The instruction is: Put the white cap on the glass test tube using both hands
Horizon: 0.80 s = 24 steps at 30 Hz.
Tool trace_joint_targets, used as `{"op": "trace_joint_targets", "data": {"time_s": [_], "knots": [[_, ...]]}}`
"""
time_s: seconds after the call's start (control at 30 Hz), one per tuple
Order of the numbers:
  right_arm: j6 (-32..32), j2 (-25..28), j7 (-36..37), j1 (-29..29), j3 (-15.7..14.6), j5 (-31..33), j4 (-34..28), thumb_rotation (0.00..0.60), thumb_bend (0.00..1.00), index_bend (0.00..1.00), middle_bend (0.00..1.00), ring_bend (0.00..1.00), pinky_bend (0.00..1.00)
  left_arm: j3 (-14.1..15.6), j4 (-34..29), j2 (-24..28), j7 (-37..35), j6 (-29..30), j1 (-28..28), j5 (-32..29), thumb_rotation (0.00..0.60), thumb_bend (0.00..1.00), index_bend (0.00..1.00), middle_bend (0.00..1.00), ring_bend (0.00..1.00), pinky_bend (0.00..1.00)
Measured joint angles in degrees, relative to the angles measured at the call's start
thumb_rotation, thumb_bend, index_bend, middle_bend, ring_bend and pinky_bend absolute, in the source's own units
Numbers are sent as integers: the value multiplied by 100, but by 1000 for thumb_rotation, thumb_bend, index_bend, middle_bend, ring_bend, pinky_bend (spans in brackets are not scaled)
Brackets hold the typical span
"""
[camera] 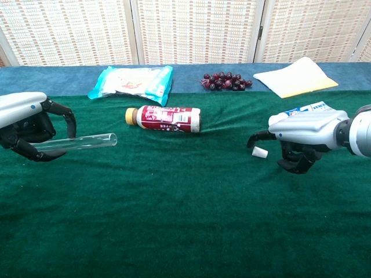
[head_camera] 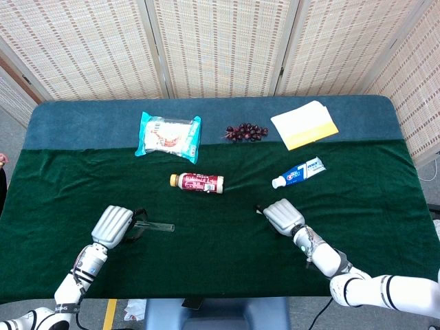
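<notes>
The cap (camera: 260,152) was flanked by the spread right hand (camera: 295,152); the tube (camera: 75,141) was gripped level by the left hand (camera: 29,130), far left of the cap

A staged robot test room: a table (head_camera: 82,172) draped in green cloth, woven folding screens (head_camera: 220,45) behind, assorted props scattered.

Clear glossy glass test tube (camera: 78,141); matt white plastic cap (camera: 259,152); napped green cloth table cover (camera: 174,208); smooth silver-shelled hands, left (camera: 26,124) and right (camera: 304,136).
</notes>
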Motion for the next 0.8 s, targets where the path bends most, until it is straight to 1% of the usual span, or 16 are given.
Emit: {"op": "trace_joint_targets", "data": {"time_s": [0.37,0.6,0.8], "knots": [[253,111,3,33,-263,45,-161,600,653,142,952,1000,995,-24,30,-28,2,-52,-6,-18,600,496,648,1000,1000,892],[515,318,75,-96,-445,-118,-390,600,653,147,953,1000,995,-32,10,-32,34,-62,-8,-14,600,496,649,1000,1000,892],[699,424,169,-252,-592,-296,-453,600,653,148,953,1000,995,-23,12,-59,56,-80,-6,-14,600,496,649,1000,1000,892]]}}
